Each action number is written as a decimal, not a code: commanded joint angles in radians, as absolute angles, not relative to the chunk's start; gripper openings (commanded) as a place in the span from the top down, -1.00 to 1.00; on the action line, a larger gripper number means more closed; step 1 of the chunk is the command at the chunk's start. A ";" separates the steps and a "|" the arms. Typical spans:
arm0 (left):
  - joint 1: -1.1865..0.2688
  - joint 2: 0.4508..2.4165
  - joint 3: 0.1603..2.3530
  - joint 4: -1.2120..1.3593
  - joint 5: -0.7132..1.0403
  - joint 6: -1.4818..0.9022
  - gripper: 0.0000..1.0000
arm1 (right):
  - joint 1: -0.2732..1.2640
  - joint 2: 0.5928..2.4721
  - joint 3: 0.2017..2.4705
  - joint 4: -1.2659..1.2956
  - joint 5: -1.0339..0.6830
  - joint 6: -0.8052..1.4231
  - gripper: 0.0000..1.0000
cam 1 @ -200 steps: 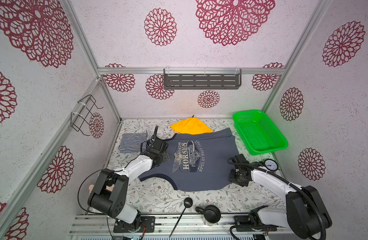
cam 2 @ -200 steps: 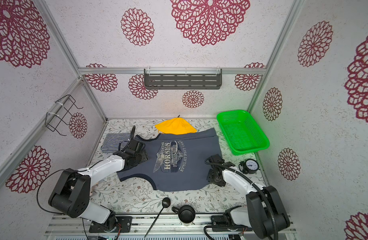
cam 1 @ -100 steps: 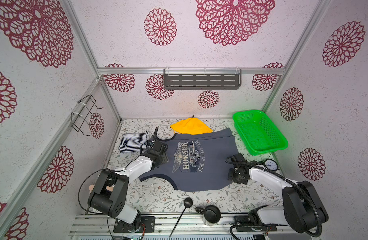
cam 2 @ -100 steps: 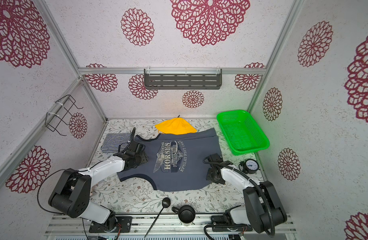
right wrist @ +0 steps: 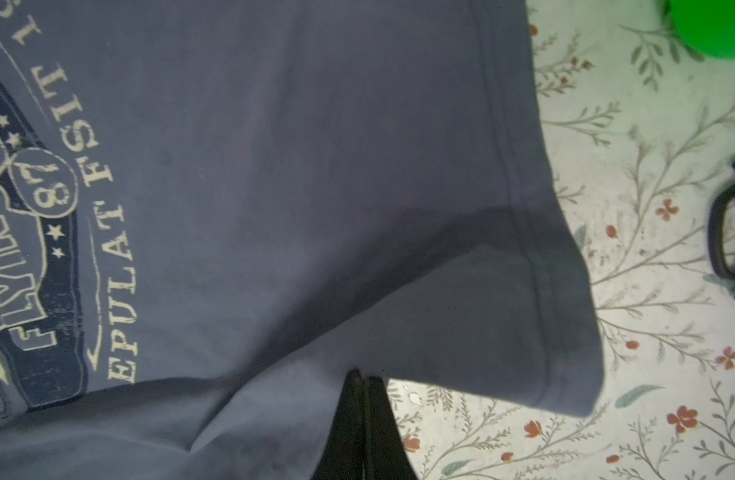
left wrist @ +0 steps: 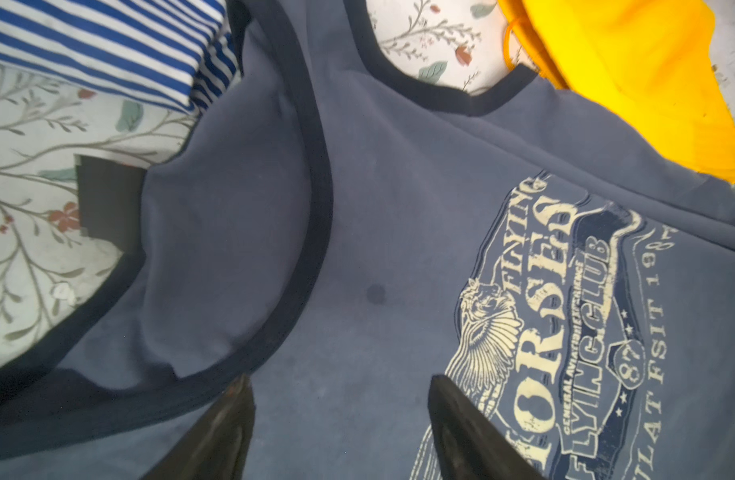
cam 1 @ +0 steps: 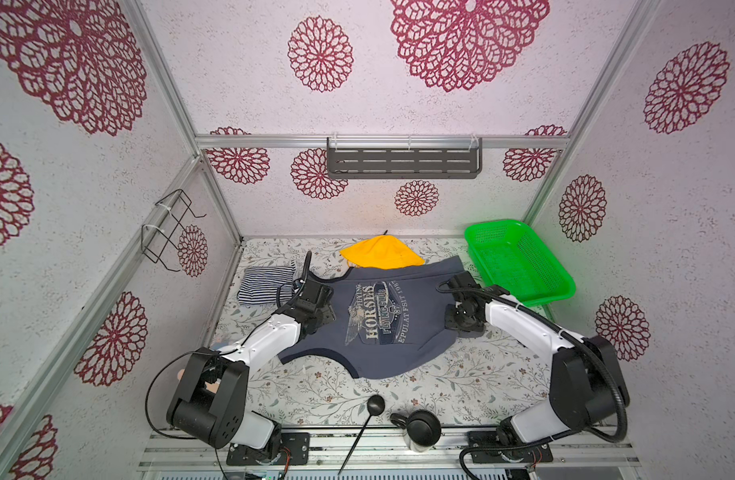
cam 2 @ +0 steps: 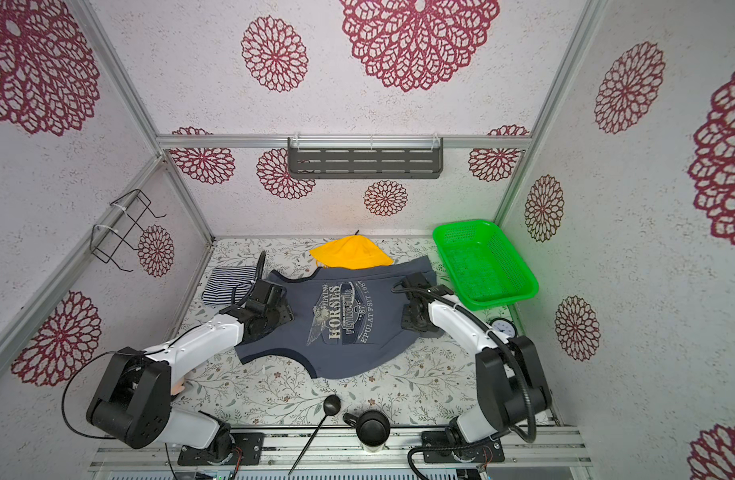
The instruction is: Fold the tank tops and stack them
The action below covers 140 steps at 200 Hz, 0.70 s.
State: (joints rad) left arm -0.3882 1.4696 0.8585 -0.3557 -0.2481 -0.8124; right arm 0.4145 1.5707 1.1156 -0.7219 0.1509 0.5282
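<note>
The slate blue-grey tank top (cam 1: 390, 324) (cam 2: 349, 324) with a cream "Horses" print lies spread on the floral table. A folded navy-and-white striped tank top (cam 1: 261, 282) (left wrist: 95, 45) sits at its back left. My left gripper (left wrist: 340, 377) hovers open over the blue-grey top's chest, beside the dark-trimmed armhole, with only flat cloth between its fingers. In both top views it (cam 1: 324, 316) is at the top's left shoulder. My right gripper (right wrist: 361, 374) (cam 1: 461, 322) is shut on the blue-grey top's side edge near the hem corner (right wrist: 565, 374), which stands slightly raised.
A yellow cloth hat (cam 1: 380, 251) overlaps the tank top's back edge. A green basket (cam 1: 515, 262) stands at the back right, a gauge (cam 2: 503, 328) in front of it. A black ladle (cam 1: 376, 405) and black mug (cam 1: 419, 424) lie by the front edge.
My right gripper has closed and moved back and inward, carrying the blue-grey top's front right edge with it. The left gripper has stayed open in about the same place.
</note>
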 commanded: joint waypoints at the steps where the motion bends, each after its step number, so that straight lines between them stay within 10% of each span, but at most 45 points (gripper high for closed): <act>1: -0.389 1.469 0.841 -0.345 -0.262 -0.828 -0.41 | 0.424 1.658 1.223 -0.748 0.145 0.487 0.97; 54: -0.391 1.473 0.850 -0.349 -0.244 -0.827 -0.41 | 0.360 1.682 1.367 -0.704 0.058 0.407 -0.16; 140: -0.388 1.393 0.826 -0.419 -0.291 -0.821 -0.41 | 0.093 1.446 0.944 -0.556 -0.183 0.356 0.61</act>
